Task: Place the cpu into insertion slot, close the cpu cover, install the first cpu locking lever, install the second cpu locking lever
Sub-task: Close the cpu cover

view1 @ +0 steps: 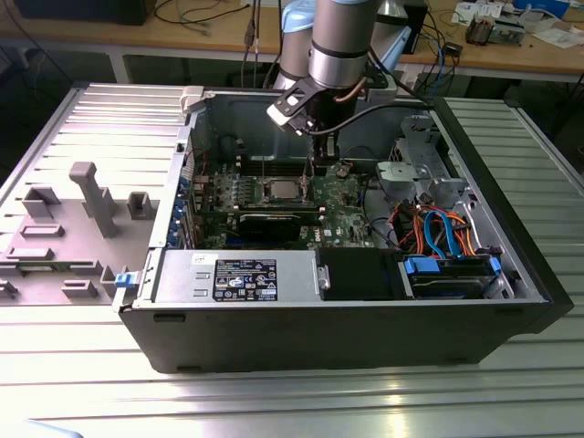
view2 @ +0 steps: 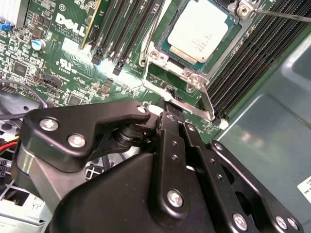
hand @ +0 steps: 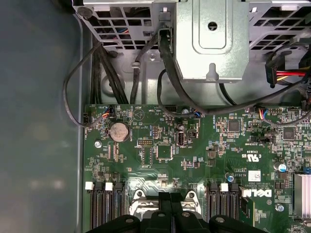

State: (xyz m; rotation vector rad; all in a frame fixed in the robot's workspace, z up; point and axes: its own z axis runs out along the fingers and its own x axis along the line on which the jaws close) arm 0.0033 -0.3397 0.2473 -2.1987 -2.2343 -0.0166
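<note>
Within the computer case we see our gripper pinched shut, the seated cpu lying just beyond its tips.

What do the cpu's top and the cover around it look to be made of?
The cpu top is likely metal, with a matte, evenly dull pale silver finish. The cover looks like thin sheet steel with a bright bare finish that glints at its edges.

The arm comes straight down from above, its grey wrist upright; the gripper points downward beneath it; in the second wrist view the black fingers lie side by side, tips drawn together without a gap.
</note>
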